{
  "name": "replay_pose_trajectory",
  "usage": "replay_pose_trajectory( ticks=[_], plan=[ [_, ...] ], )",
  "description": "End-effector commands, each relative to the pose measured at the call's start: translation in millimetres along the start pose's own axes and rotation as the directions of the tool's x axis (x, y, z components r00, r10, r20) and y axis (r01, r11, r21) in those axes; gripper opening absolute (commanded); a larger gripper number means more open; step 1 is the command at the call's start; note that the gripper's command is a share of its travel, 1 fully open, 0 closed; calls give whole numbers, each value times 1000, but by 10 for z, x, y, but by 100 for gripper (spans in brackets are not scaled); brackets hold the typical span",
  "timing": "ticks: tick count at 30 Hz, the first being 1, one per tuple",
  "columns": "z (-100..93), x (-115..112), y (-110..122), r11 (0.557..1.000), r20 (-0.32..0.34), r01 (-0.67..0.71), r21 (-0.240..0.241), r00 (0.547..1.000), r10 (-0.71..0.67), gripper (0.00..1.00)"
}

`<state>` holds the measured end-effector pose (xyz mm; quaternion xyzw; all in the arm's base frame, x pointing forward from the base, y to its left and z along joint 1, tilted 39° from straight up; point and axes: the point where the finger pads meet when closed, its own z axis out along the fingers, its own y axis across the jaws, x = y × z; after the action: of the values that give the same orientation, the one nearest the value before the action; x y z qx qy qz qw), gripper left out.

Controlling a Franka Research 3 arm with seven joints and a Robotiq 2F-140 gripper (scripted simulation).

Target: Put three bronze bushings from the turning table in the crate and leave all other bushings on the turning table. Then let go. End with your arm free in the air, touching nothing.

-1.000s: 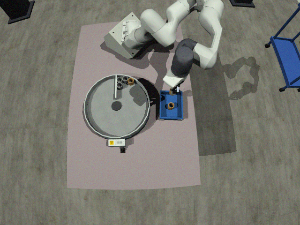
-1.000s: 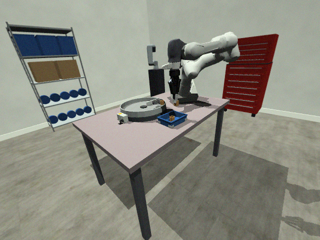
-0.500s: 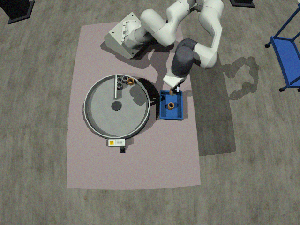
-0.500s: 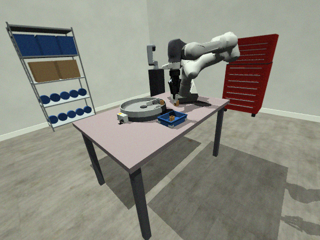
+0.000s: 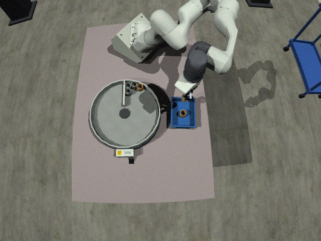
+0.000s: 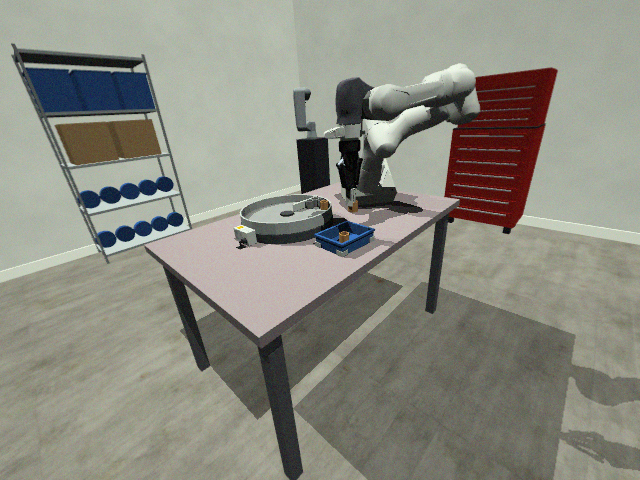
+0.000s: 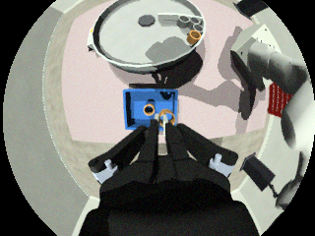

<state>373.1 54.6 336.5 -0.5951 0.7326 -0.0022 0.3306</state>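
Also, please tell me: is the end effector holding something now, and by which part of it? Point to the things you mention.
Yes, the end effector [image 5: 187, 97] [image 6: 351, 200] [image 7: 160, 118] holds a bronze bushing [image 5: 183, 98] [image 6: 355, 207] [image 7: 172, 118] by one side of its wall, at the upper rim, seemingly with one fingertip inside.

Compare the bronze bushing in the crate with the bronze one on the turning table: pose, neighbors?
Support: the crate bushing rests in the blue crate; the table bushing sits on the gray turning table.
Neighbors: the crate bushing stands apart; the table bushing sits close to gray bushings.
Shared: both are bronze, hollow and upright.
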Motion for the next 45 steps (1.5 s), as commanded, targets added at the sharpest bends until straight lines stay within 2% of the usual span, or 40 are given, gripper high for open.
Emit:
replay_pose_trajectory(
  ticks=[1, 22, 25, 32, 34, 38, 45],
  plan=[
    [-3, -18, -2, 1000, 1, -2, 1, 1000, 2, 0],
    [16, -18, -3, 1000, 1, -2, 1, 1000, 2, 0],
    [112, -18, -3, 1000, 1, -2, 1, 1000, 2, 0],
    [513, -17, -4, 1000, 1, -2, 1, 1000, 2, 0],
    [513, -17, -4, 1000, 1, -2, 1, 1000, 2, 0],
    [645, -17, -5, 1000, 1, -2, 1, 1000, 2, 0],
    [662, -17, -5, 1000, 1, -2, 1, 1000, 2, 0]
  ],
)
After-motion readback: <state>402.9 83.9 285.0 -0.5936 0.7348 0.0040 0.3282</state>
